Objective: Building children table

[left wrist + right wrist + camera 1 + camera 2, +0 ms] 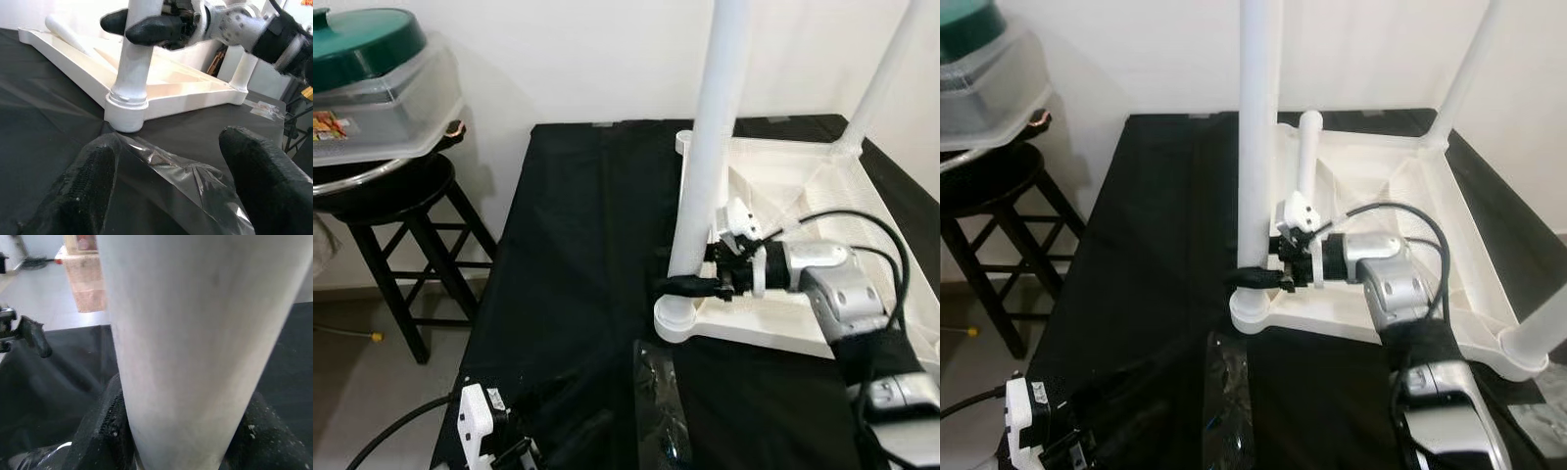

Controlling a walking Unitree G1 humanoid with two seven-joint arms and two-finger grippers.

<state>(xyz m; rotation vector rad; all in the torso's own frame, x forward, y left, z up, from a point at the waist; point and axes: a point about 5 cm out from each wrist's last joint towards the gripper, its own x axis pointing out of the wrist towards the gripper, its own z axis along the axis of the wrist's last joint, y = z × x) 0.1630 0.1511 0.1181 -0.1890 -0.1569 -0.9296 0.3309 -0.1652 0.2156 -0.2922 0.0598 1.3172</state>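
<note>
From the head views, the white table top [803, 186] lies upside down on the black cloth [578, 245], and the right gripper [697, 272] clamps low on the near leg [705, 157], which looks stiff, light, smooth plastic, best held near its socket. In the left wrist view, the left gripper [171, 191] hovers with fingers apart over a clear plastic bag [186, 181]. In the right wrist view, the leg sits tight between the black fingers [105, 431].

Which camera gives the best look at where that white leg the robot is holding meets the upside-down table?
The left wrist view: the white leg meets its round socket side-on, with the right gripper clamped above. Both eye views look down on the table top, showing the socket from above. The right wrist view has just the leg's shaft up close.
</note>
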